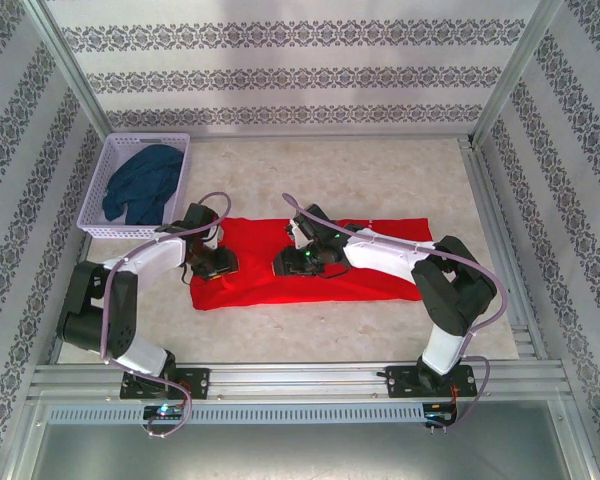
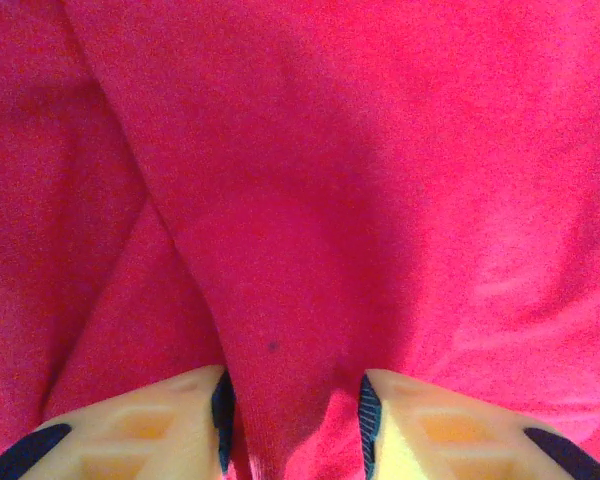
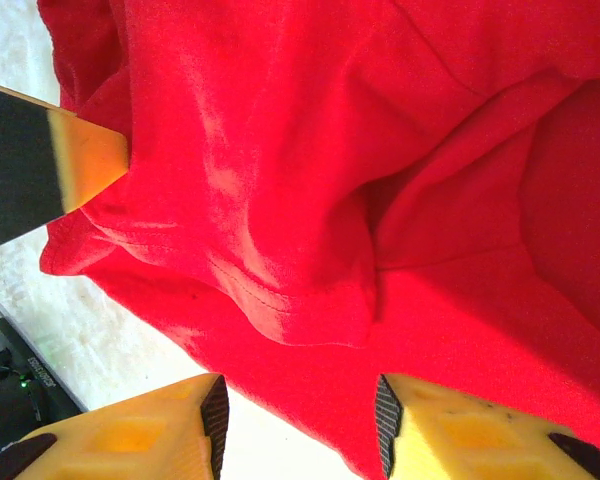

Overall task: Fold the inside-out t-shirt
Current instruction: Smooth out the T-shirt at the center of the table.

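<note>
The inside-out t-shirt (image 1: 260,285) lay flat on the table (image 1: 380,180) as a long red band running left to right, near the middle of the work area, with only plain red fabric facing up. Both arms reached in over it from the near edge.

The left tool (image 1: 218,264) sat low on the shirt's left part. In its wrist view, a raised ridge of red cloth ran down between its fingers (image 2: 160,425) and filled the gap between them. The jaws stood somewhat apart, but we could not tell whether they pinched that ridge or merely straddled it.

The right tool (image 1: 285,263) rested near the shirt's middle, facing the left one. Its fingers (image 3: 450,425) stood apart with nothing held, above a stitched hem edge and a strip of bare table.

At the far left, a white basket (image 1: 105,175) held a dark navy garment (image 1: 145,180), well apart from the shirt.
</note>
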Controlling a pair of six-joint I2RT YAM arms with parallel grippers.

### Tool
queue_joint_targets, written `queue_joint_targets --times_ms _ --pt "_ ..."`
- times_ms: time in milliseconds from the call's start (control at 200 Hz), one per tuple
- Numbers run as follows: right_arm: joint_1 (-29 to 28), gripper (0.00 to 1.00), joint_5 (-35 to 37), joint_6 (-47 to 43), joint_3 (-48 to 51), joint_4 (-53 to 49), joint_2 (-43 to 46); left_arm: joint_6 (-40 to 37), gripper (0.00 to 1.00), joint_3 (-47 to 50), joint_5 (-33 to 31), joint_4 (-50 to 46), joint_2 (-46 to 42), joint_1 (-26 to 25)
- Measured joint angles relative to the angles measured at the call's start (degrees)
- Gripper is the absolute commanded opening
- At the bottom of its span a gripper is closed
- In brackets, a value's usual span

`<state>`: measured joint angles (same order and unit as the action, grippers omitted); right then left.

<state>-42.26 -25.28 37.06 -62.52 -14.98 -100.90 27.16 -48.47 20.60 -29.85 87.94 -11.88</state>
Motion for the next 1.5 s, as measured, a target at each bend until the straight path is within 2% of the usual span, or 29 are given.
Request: queue_joint_targets --times_ms 110,185,485,525,595,665,794,989,1099,1179,1269,1499 --pt "0.0 0.46 0.02 -0.04 -0.2 -0.42 0.0 0.22 0.17 0.57 0.17 0.13 0.17 0.0" --pt "0.02 0.46 0.02 -0.22 -0.33 -0.63 0.0 0.24 0.12 0.83 0.11 -0.11 -0.2 0.0" --pt "0.04 0.46 0.04 -0.46 -0.33 -0.66 0.0 0.74 0.08 -0.59 -2.62 -7.56 -2.75 0.0" --pt "0.04 0.46 0.04 -0.48 -0.31 -0.63 0.0 0.87 0.12 -0.94 -3.02 -8.55 -3.17 0.0" --pt "0.04 0.46 0.04 -0.66 -0.09 -0.37 0.0 1.27 0.29 -1.46 -3.45 -9.9 -3.69 0.0" --pt "0.13 0.46 0.02 -0.76 0.2 -0.04 0.0 1.9 0.42 -1.79 -4.24 -10.62 -3.65 0.0" --pt "0.52 0.47 0.07 -1.49 0.33 -0.04 0.13 1.73 0.52 -2.82 -7.69 -12.26 -2.49 0.0" --pt "1.55 0.48 1.05 -3.65 1.03 -1.07 2.64 1.57 0.61 -4.02 -14.58 -12.66 -4.63 -0.57" --pt "1.09 0.52 1.07 -4.68 1.03 0.94 3.04 0.59 0.75 -4.04 -16.65 -10.62 -5.16 -0.48" --pt "-0.33 0.57 1.09 -5.01 1.03 3.06 3.02 -0.46 0.89 -4.02 -16.04 -7.74 -4.31 0.81" --pt "-1.57 0.64 1.33 -5.6 1.05 5.79 3.04 -1.88 1.0 -3.93 -15.06 -3.63 -3.02 2.93" --pt "-1.77 0.69 2.16 -6.05 1.38 7.74 3.37 -5.33 1.0 -4.96 -14.64 2.73 4.24 5.25"
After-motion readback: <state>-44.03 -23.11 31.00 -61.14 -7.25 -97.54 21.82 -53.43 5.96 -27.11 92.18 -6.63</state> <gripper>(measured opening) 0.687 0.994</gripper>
